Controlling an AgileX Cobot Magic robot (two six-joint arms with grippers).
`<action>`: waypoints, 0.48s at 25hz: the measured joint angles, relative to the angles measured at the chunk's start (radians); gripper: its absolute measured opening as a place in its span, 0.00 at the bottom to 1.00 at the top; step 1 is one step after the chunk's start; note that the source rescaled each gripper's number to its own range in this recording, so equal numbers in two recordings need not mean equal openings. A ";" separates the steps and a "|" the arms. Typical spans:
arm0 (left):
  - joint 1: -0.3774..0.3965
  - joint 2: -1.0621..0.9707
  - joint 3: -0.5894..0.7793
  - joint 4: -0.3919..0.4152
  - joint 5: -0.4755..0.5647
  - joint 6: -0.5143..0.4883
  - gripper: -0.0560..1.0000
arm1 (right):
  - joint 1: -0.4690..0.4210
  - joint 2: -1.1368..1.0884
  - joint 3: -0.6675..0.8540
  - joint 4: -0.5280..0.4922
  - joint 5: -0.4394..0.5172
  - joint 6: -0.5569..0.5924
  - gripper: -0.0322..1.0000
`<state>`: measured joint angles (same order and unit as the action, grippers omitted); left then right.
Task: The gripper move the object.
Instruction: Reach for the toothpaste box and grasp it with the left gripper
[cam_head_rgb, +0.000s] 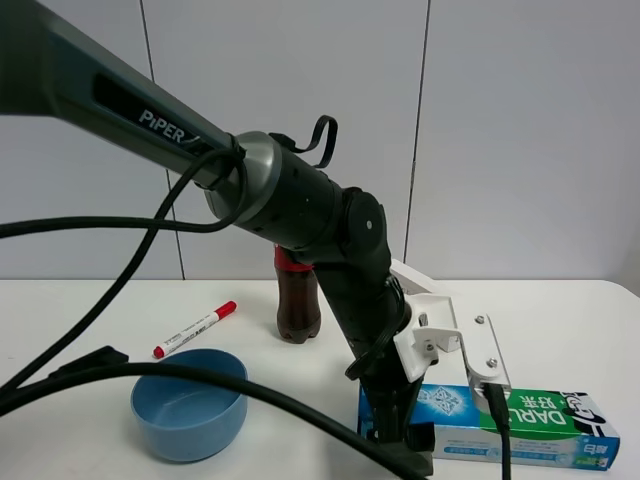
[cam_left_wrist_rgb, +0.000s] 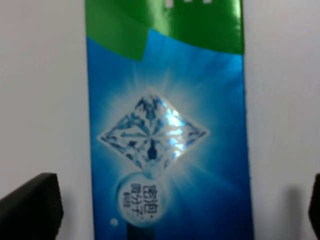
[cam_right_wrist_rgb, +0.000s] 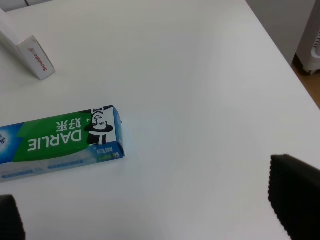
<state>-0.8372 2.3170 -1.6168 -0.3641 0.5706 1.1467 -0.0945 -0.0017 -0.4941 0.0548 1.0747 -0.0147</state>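
Lower right of the high view: toothpaste carton (cam_head_rgb: 530, 425) flat on table (cam_head_rgb: 560, 320), long axis left-right. Left hand (cam_head_rgb: 395, 425) over its blue end, fingers (cam_left_wrist_rgb: 30, 207) spread astride, not touching. Right hand (cam_right_wrist_rgb: 152, 210) also spread, farther off.

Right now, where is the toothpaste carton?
In the exterior high view the carton lies at lower right, beneath the left claw, right of the blue bowl.

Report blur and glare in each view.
Left wrist: the toothpaste carton is soft, with glare on its foil diamond. Right wrist: carton lettering sharp, dark tool fingertips blurred at the frame edges. Exterior high: even light, the near black cable soft.
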 joint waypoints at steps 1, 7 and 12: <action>0.000 0.007 0.000 -0.002 0.000 0.004 1.00 | 0.000 0.000 0.000 0.000 0.000 0.000 1.00; 0.000 0.012 0.000 -0.003 -0.017 0.007 1.00 | 0.000 0.000 0.000 0.000 0.000 0.000 1.00; 0.000 0.012 0.000 -0.003 -0.017 0.007 0.21 | 0.000 0.000 0.000 0.000 0.000 0.000 1.00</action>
<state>-0.8372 2.3292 -1.6168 -0.3671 0.5536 1.1539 -0.0945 -0.0017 -0.4941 0.0548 1.0747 -0.0147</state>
